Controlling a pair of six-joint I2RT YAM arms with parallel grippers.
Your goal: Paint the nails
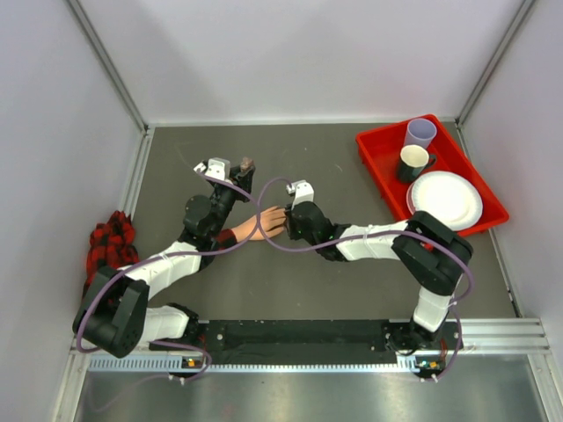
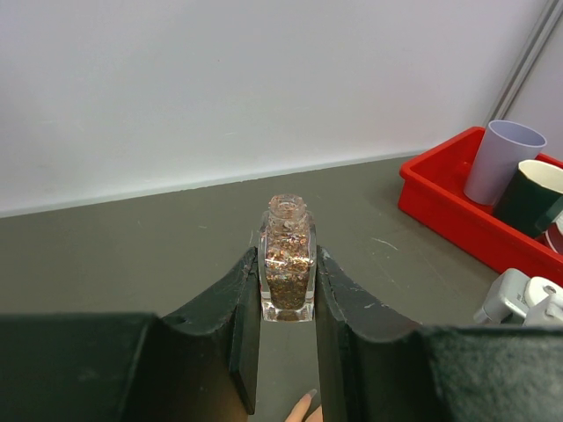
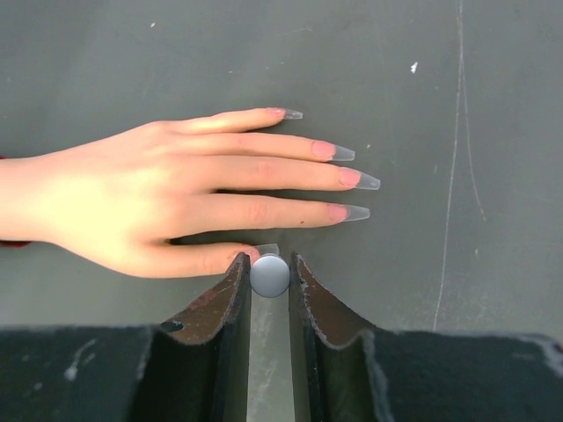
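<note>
A peach mannequin hand point(image 3: 132, 198) lies flat on the grey table, fingers spread, with long clear nails point(image 3: 368, 182). It also shows in the top view point(image 1: 266, 221), with a red-and-black plaid sleeve point(image 1: 113, 239) trailing left. My right gripper point(image 3: 270, 264) is shut on a round grey brush cap point(image 3: 270, 275), seen end-on. The cap sits right over the nail of the nearest finger point(image 3: 268, 250). The brush itself is hidden under the cap. My left gripper point(image 2: 287, 259) is shut on a small open glass bottle of coppery glitter polish point(image 2: 288, 264). It holds the bottle upright just behind the hand point(image 1: 245, 165).
A red tray point(image 1: 378, 154) at the back right holds a lilac cup point(image 1: 420, 133), a black mug point(image 1: 412, 163) and a white plate point(image 1: 444, 200). White walls close in the back and both sides. The two arms meet near the table's middle.
</note>
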